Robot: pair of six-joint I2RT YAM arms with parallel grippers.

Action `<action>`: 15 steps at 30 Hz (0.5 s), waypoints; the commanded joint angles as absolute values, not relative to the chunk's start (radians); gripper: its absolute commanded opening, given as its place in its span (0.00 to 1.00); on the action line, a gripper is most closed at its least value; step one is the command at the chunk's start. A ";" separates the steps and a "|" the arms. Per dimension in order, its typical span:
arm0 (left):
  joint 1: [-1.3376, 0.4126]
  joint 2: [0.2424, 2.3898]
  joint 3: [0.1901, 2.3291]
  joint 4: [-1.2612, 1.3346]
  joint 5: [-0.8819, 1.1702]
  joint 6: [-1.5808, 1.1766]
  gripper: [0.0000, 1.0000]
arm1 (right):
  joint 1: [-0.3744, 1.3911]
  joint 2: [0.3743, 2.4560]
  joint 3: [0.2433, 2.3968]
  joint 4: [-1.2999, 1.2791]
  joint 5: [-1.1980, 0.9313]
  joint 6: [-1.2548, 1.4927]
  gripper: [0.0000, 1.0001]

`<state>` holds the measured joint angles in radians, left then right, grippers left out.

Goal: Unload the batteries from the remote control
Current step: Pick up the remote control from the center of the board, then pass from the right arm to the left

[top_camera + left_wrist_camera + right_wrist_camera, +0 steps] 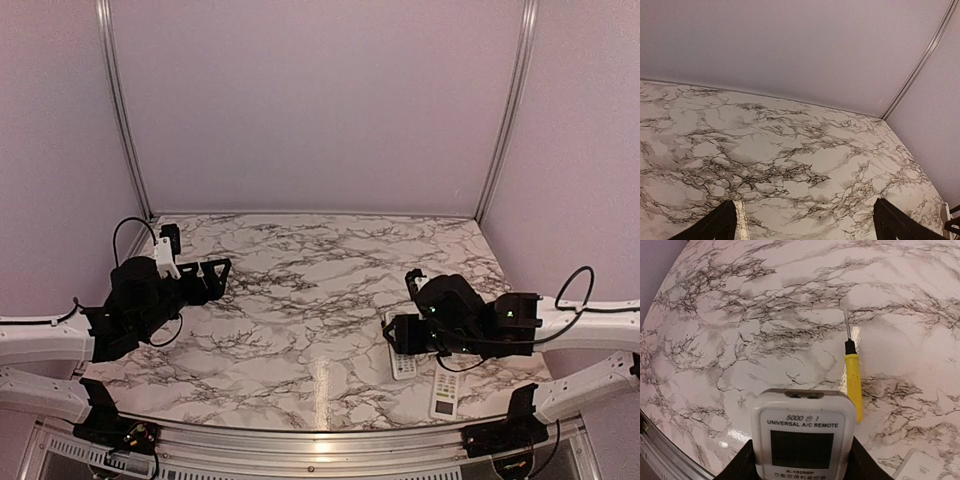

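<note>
Batteries: none shows in any view, and whether any sit inside a remote cannot be told.

The white rectangular plastic remote control (802, 435) printed "UNIVERSAL A/C REMOTE", with a dark display window, is held face up above the near right of the desk (300, 300), a white surface with grey marble veining. From above, most of this remote is hidden under the right arm. Only its near end and a bit of its far end show.

Right hand (802, 462): its two dark fingers (742, 465) press against the remote's long sides, closed on its body. The remote is lifted off the desk.

A screwdriver with a yellow plastic handle and slim metal shaft (854, 382) lies flat on the desk just beside the held remote's far right corner, its tip pointing away from the remote.

A second white remote control (445, 393) lies near the desk's front edge, close to the first.

Left hand (805, 222): wide open, holding nothing, raised over the left side of the desk and well apart from both remotes.
</note>
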<state>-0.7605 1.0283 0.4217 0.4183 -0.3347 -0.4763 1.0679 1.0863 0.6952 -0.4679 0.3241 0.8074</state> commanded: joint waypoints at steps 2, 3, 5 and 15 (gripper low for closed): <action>-0.763 1.041 0.388 0.544 -0.290 -0.439 0.99 | 1.035 1.102 0.725 -0.204 0.274 0.654 0.10; -0.762 1.044 0.389 0.546 -0.289 -0.435 0.99 | 1.025 1.109 0.722 -0.156 0.250 0.626 0.08; -0.762 1.055 0.394 0.544 -0.278 -0.431 0.99 | 1.012 1.129 0.711 -0.045 0.208 0.581 0.05; -0.762 1.082 0.392 0.580 -0.107 -0.470 0.99 | 0.971 1.228 0.687 0.315 0.074 0.460 0.00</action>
